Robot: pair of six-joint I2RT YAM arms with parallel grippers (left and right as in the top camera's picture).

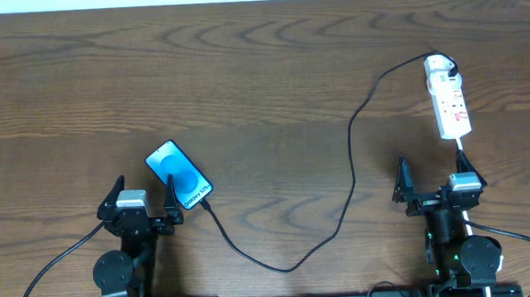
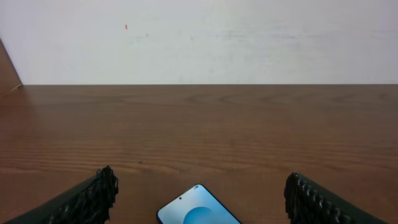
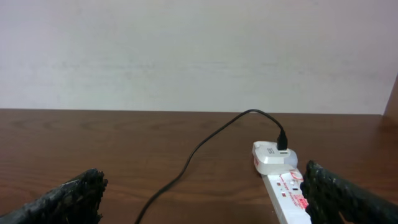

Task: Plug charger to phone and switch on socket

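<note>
The phone (image 1: 179, 175) lies face up on the table, blue screen lit, tilted diagonally; its top end shows in the left wrist view (image 2: 196, 210). The black charger cable (image 1: 351, 175) runs from the phone's lower end in a long loop to a white adapter on the far end of the socket (image 1: 448, 97), a white power strip with red markings at the right (image 3: 287, 190). My left gripper (image 1: 146, 204) stands open just near of the phone, its right finger beside the phone's lower part. My right gripper (image 1: 433, 182) stands open near of the socket, holding nothing.
The white cord (image 1: 460, 146) of the power strip runs from its near end toward my right arm. The brown wooden table (image 1: 242, 67) stretches far behind the objects, ending at a pale wall (image 2: 199, 37).
</note>
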